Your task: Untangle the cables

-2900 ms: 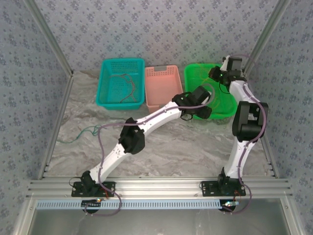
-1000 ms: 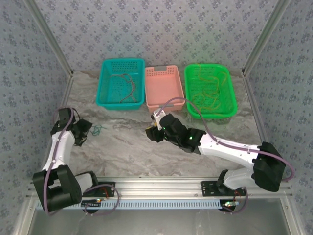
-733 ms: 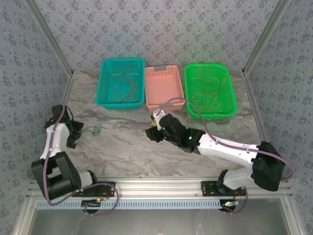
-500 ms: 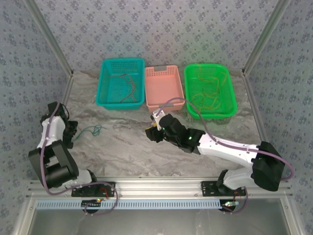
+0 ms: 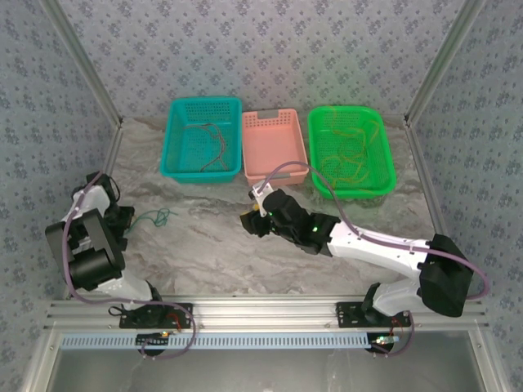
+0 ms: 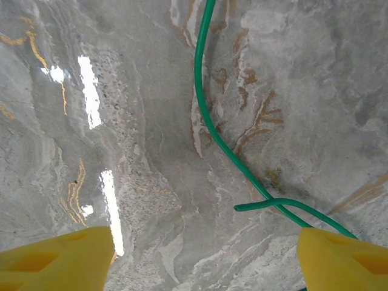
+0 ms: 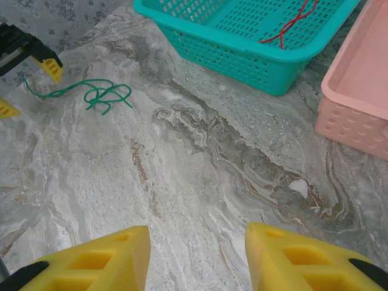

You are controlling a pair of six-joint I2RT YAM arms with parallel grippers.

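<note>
A thin green cable (image 5: 152, 218) lies loosely coiled on the marble table at the left. My left gripper (image 5: 123, 223) hovers just left of it, open. In the left wrist view the green cable (image 6: 209, 115) runs down the table and passes beside the right fingertip (image 6: 345, 259) of the open left gripper (image 6: 203, 267), which holds nothing. My right gripper (image 5: 249, 221) is open over bare table (image 7: 200, 163) mid-scene, well right of the green cable (image 7: 102, 94). Red and dark cables (image 5: 214, 140) lie in the teal basket (image 5: 176, 139); yellow-orange ones (image 5: 350, 151) lie in the green basket (image 5: 384, 155).
A pink basket (image 5: 274, 145) stands between the teal and green ones at the back. The right wrist view shows the teal basket (image 7: 242, 45), a red cable (image 7: 291, 21), the pink basket (image 7: 357, 91) and the left gripper (image 7: 27, 88). Frame posts line both sides.
The left arm has folded back toward the left edge, bringing its gripper close to the green cable, whose tail stretches leftward. The right arm left the green basket and holds over the table's middle.
</note>
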